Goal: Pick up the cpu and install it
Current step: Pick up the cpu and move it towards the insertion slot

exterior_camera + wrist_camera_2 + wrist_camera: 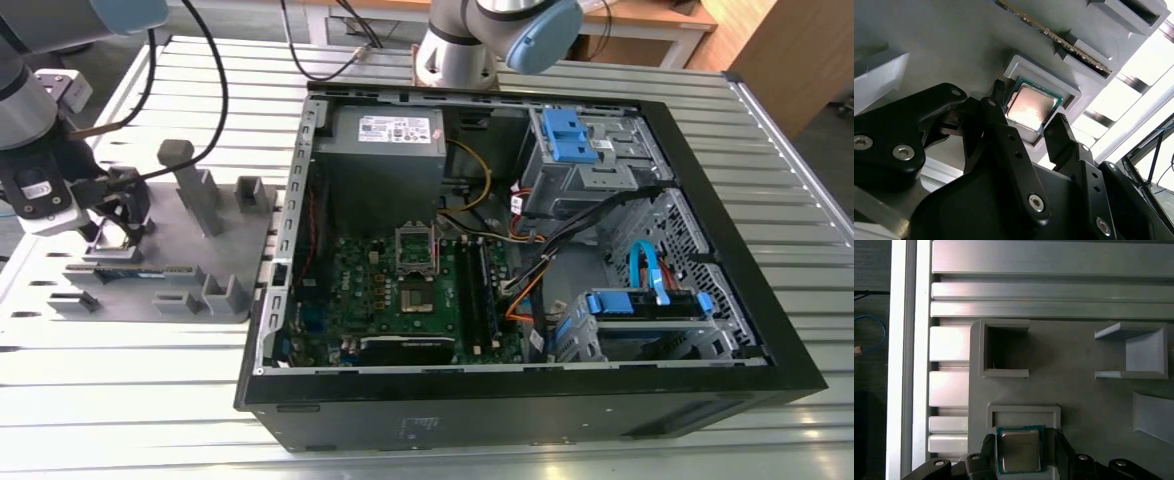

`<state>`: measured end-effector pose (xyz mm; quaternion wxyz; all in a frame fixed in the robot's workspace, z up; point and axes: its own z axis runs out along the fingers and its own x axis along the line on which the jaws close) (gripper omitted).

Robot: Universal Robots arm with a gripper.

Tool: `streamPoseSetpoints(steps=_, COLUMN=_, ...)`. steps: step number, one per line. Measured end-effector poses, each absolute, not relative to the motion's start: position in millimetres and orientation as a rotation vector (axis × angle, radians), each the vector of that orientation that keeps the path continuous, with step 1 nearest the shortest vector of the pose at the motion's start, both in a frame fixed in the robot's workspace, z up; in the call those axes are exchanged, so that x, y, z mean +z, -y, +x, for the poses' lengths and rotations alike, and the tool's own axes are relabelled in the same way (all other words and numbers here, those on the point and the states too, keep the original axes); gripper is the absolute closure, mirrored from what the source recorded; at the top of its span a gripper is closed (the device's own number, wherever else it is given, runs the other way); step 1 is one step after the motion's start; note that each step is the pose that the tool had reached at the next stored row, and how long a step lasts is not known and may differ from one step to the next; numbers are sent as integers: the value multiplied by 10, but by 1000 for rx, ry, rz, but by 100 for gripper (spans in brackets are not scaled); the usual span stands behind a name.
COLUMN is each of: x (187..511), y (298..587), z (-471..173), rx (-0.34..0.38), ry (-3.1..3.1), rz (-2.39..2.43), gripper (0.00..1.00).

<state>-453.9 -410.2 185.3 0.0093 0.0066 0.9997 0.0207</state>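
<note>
Slatted metal table with grey fixture plate; cpu seated in its nest, gripper straddling it, jaws apart.

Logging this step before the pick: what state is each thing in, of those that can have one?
cpu: lying flat in its grey holder, not lifted.
gripper: open, straddling the cpu.
computer case: side open, motherboard exposed.
socket frame: appears flipped open.
</note>
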Motion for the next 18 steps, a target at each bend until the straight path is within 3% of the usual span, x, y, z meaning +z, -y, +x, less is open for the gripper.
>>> streamPoseSetpoints(steps=18, x=1849, y=4102, z=-4538, rx=66, ry=-3130, rz=21, gripper=41)
